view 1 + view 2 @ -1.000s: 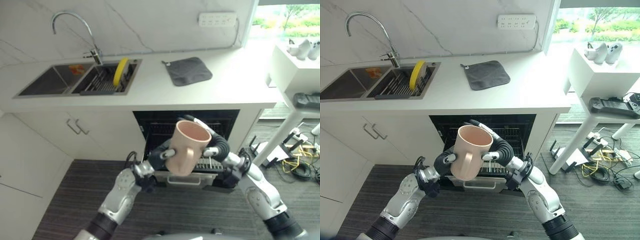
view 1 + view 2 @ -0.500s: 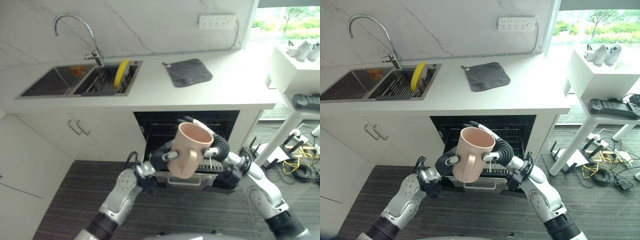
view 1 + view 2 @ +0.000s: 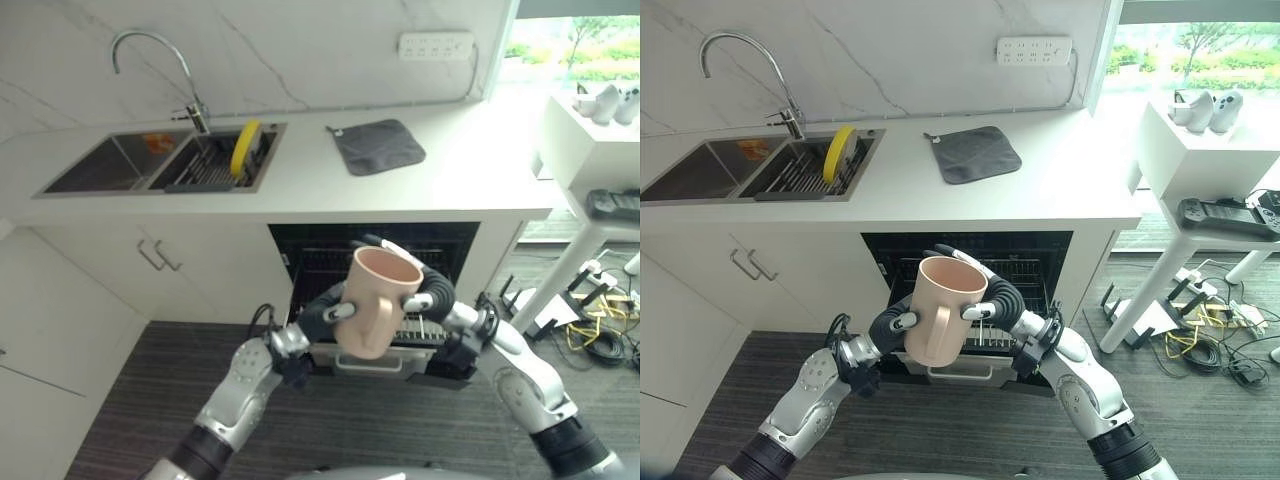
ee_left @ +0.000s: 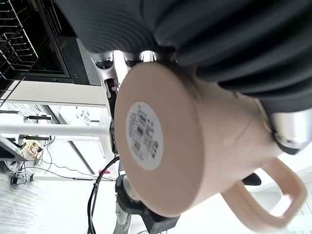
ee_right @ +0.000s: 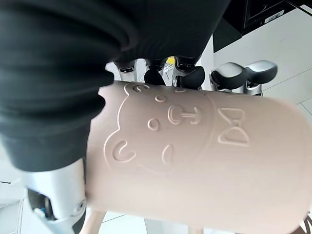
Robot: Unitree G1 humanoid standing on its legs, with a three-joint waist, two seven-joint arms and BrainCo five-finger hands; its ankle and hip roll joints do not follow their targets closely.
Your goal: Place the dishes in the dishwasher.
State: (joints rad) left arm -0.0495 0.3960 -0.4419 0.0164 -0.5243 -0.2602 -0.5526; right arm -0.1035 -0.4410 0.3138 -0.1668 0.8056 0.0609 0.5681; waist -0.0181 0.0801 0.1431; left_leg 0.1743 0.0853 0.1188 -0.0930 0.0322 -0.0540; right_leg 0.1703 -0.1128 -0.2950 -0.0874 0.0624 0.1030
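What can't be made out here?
- Dishwasher rack: mostly hidden in the eye views by the mug and both hands, left, right.
- Mug interior: bottom hidden by its own wall.
- Mug sticker: print too small, left wrist view.

The left hand (image 5: 53, 102) apparently grips an embossed pink mug (image 5: 195, 161).

The scene is brightly lit by daylight from the window (image 3: 1200, 40) at the far right, where the outdoor view is washed out. Glare is spread across the counter (image 3: 1060, 190) beside it. The dishwasher (image 3: 1040, 250) interior is left in deep shadow. The mug (image 4: 195, 146) is evenly lit, perhaps by the same daylight.
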